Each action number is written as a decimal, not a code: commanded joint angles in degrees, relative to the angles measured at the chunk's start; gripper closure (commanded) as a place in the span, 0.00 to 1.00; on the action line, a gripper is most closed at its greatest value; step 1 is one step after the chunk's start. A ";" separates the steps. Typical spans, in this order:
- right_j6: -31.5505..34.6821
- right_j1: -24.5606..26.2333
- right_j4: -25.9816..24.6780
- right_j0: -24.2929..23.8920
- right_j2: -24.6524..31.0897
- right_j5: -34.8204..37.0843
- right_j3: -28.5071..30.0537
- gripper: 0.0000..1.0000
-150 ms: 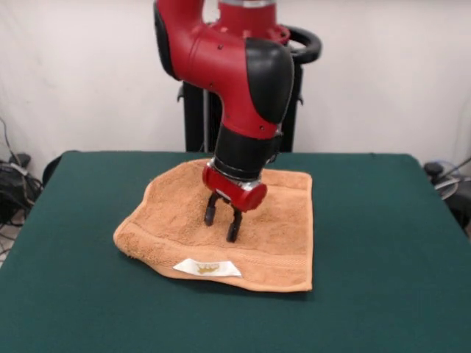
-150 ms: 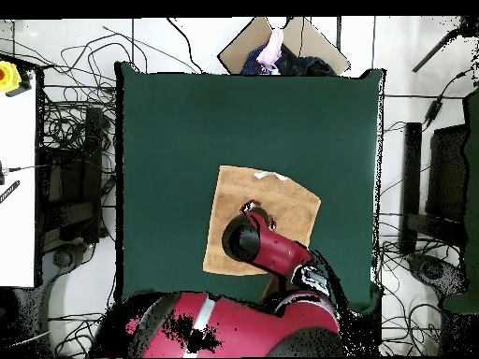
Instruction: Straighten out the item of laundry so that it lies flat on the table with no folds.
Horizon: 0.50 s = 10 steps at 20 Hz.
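1. A plain white wall fills the upper part of the front view, evenly lit.
2. Black cables pile at the left edge of the front view; more lie at the right edge.
3. In the overhead view the floor is pale, with seams showing.
4. Tangled cables run down the left side of the overhead view.
5. A white surface fills the left edge, a yellow and red object at its top.
6. A cardboard box sits at top centre.
7. Dark stands occupy the right side.

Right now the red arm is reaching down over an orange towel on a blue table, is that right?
Not quite: the table is dark green, not blue, as the front view shows. The rest holds: the red arm reaches down over the orange towel.
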 commanded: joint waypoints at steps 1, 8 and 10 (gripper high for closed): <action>12.78 4.31 7.31 12.25 -2.66 -6.01 0.22 0.00; 10.16 7.25 17.05 23.35 -12.90 -8.03 -0.32 0.00; 10.20 6.68 16.47 22.48 -10.55 -7.53 -1.73 0.00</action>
